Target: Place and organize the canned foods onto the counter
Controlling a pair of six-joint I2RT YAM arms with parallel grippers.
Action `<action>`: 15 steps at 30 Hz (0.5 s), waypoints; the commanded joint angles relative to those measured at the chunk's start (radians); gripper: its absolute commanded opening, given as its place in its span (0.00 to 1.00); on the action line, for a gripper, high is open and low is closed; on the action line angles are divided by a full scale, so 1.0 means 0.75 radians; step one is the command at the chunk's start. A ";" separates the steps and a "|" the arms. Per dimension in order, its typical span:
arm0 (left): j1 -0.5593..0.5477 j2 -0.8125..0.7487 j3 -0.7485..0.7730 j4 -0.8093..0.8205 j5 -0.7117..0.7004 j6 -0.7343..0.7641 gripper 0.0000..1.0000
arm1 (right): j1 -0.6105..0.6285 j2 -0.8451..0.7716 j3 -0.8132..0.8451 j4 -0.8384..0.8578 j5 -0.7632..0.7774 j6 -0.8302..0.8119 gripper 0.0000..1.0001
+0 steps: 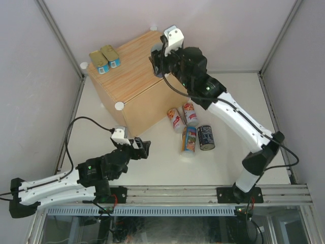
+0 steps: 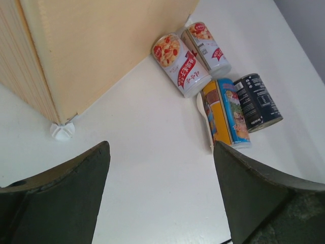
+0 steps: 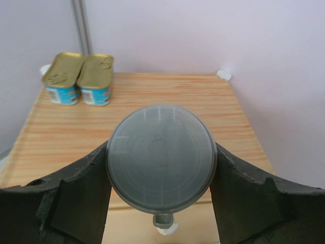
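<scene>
seven cans are shown in all; two flat tins (image 1: 104, 57) with gold tops and blue sides are set side by side, touching, at the far left corner of the wooden surface (image 1: 133, 71), a light plank-grain box with white knobs (image 1: 119, 105) at its corners; the right tool (image 1: 157, 61) is held over the right part of this wooden surface, well apart from the tins; in the right wrist view its two fingers (image 3: 66, 198) are seen pressed against opposite sides of a grey-ended can (image 3: 161, 165), whose round end is turned toward the camera; whether that can touches the wood cannot be told.

four cans are left lying on their sides on the white surface (image 1: 162, 168), just right of the box's near corner; two red-and-white cans (image 1: 175, 119) are laid next to each other against the foot of the box; an orange-and-blue can (image 1: 189, 140) and a shorter dark can (image 1: 205, 137) are laid side by side just nearer the arm bases.

the left tool (image 1: 143, 147) is held well above the white surface, near the front of the box and left of the lying cans; its jaws are spread, and nothing is seen between them in the left wrist view, where only bare white surface is framed by the fingers (image 2: 66, 198).
</scene>
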 commanded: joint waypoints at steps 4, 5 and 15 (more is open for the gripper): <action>-0.006 0.063 -0.093 0.316 -0.010 0.145 0.86 | -0.167 0.268 0.537 0.057 -0.178 0.034 0.00; -0.006 0.071 -0.104 0.350 -0.014 0.160 0.86 | -0.188 0.313 0.597 0.042 -0.192 0.047 0.00; -0.006 0.185 -0.205 0.678 -0.064 0.270 0.86 | -0.364 0.618 0.902 0.072 -0.331 0.185 0.00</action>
